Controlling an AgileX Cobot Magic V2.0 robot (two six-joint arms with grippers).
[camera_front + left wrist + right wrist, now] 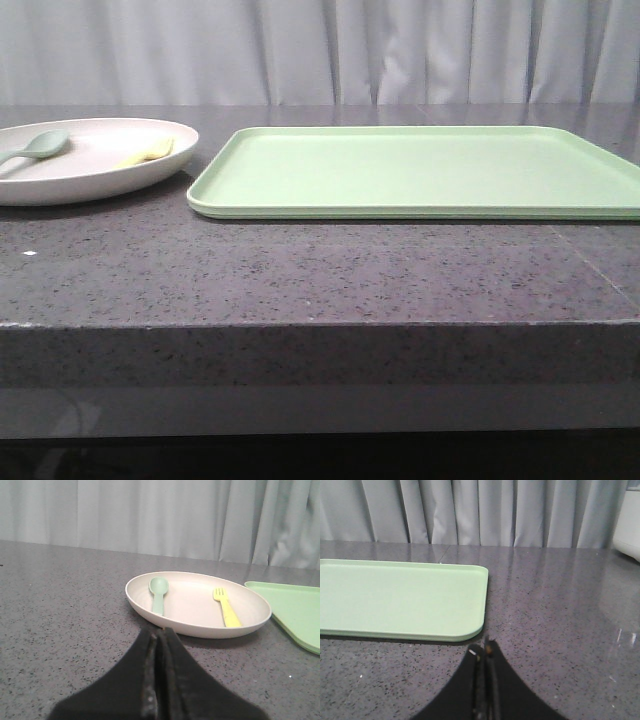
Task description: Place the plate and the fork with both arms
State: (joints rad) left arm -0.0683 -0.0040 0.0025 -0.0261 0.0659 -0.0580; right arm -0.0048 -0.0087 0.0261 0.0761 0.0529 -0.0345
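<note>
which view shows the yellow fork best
The left wrist view: the whole fork shows, tines and handle, lying in the plate beside the spoon. The front view shows only a low yellow sliver of it over the plate's rim. The right wrist view shows none of it.

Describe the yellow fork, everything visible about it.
The small bright yellow plastic-looking fork has short tines and a flat handle. It lies flat inside the wide, shallow off-white round plate, tines pointing toward the curtain, on the side nearer the light-green rectangular tray. A pale blue-green spoon lies apart from it. Nothing grips it.
</note>
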